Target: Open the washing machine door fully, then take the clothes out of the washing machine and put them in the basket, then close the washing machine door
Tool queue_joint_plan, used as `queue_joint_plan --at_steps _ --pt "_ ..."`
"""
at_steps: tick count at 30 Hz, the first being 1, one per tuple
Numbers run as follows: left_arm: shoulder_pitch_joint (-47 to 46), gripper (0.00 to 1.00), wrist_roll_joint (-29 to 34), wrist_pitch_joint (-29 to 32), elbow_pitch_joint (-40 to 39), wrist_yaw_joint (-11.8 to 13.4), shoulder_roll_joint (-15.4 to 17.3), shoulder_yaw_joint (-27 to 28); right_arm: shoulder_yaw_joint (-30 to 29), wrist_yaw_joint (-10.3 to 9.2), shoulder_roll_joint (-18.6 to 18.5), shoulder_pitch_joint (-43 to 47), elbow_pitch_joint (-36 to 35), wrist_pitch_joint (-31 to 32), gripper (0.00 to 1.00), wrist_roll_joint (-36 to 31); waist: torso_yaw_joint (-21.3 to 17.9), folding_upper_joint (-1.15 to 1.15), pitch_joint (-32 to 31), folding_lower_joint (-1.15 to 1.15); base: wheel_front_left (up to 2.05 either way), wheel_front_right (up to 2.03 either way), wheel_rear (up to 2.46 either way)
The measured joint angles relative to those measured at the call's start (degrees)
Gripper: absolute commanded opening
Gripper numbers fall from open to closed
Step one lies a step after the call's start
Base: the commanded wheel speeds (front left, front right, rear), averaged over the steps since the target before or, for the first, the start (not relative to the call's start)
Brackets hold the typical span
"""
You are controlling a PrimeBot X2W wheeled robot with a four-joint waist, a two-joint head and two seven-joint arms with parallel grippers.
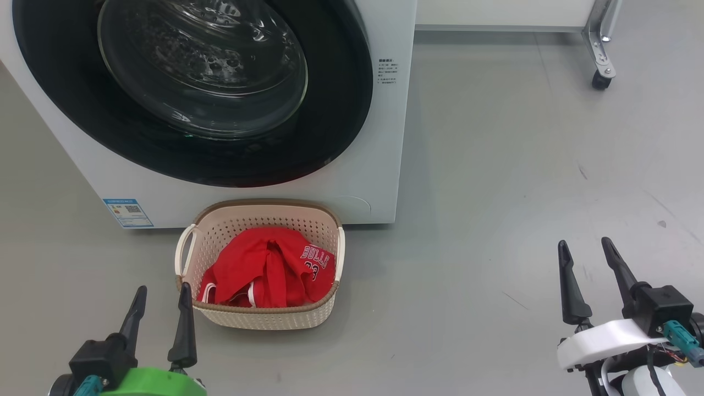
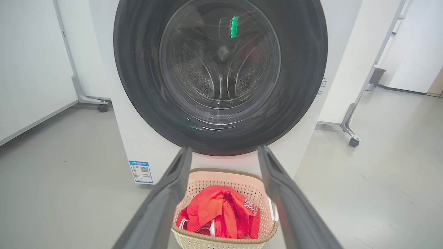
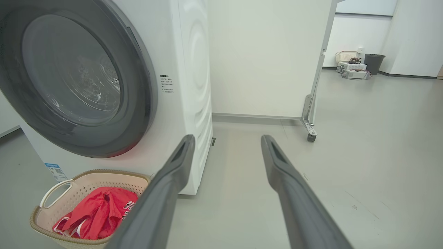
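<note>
- Washing machine door (image 1: 203, 66) sitting flush on washing machine (image 1: 379, 165) front, looking shut.
- Red Bulls clothes (image 1: 264, 269) lying bunched in basket (image 1: 258, 223), just before machine base.
- Left gripper (image 1: 164, 287) hovering beside basket's near corner, jaws spread, empty.
- Right gripper (image 1: 583, 242) hovering well apart over floor (image 1: 495, 192), jaws spread, empty.
- Judgement: task looking near complete; checking rim seam for latch, keeping fingers off basket.

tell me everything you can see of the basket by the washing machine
The basket is a small cream plastic tub, rounded-rectangular, with perforated walls, a brown woven-look rim and a pale loop handle at each short end. It stands upright on the grey floor, right in front of the white washing machine, below its closed door. Red clothes with BULLS lettering lie heaped inside it.
</note>
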Motion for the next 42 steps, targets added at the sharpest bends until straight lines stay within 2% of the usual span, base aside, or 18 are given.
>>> queue_joint_plan --at_steps 9,42 --pt "0.0 1.0 2.1 0.0 0.4 0.0 0.0 0.0 -0.2 0.03 0.3 0.6 -0.8 0.0 1.0 -0.5 0.1 0.0 0.2 0.0 0.0 0.0 0.0" --pt "0.0 1.0 -0.8 0.0 -0.5 0.0 0.0 -1.7 -1.5 0.23 1.2 1.6 -1.8 0.0 1.0 -1.6 0.2 0.0 0.8 0.0 0.0 0.0 0.0"
